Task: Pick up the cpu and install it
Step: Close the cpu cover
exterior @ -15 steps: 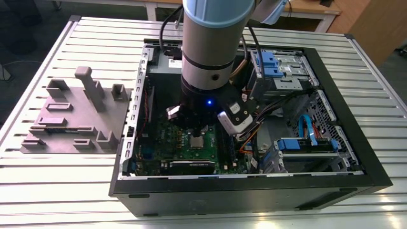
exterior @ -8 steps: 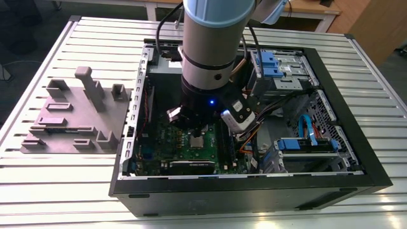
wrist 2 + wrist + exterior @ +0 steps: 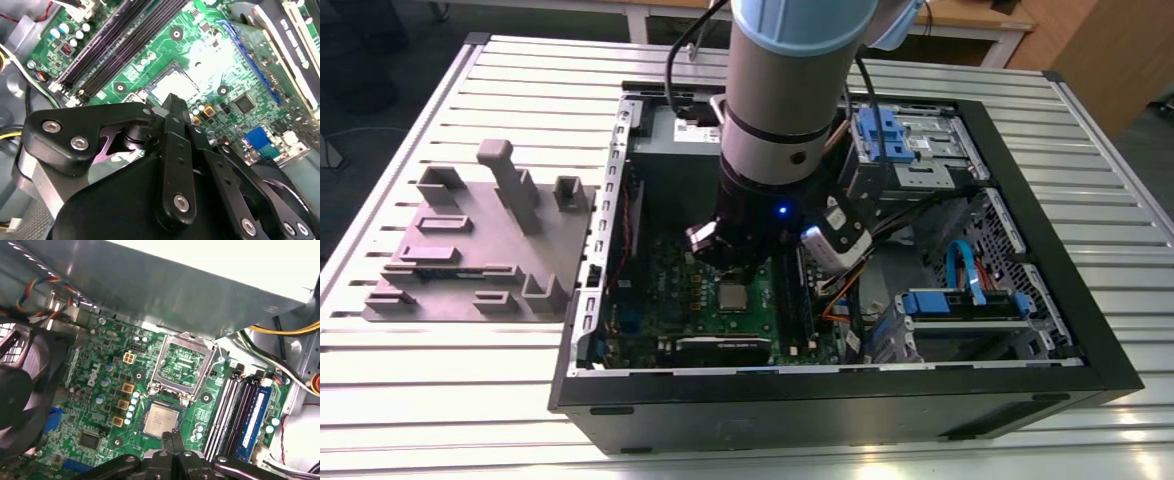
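The cpu (image 3: 161, 420) is a small square chip with a silver-grey top, lying flat in the socket on the green motherboard (image 3: 100, 390). It also shows as the cpu (image 3: 734, 296) in the exterior view and the cpu (image 3: 172, 84) in the second wrist view. The silver socket frame (image 3: 182, 362) stands hinged open beside it. My gripper (image 3: 173, 436) hangs just above the chip's edge, its black fingers pressed together with nothing between them. In the second wrist view the gripper (image 3: 175, 102) hides part of the chip.
Memory slots (image 3: 240, 410) run beside the socket and a black fan (image 3: 22, 385) sits on the other side. The computer case wall (image 3: 827, 400) rings the board. A grey fixture block (image 3: 480, 250) lies on the slatted table at the exterior view's left.
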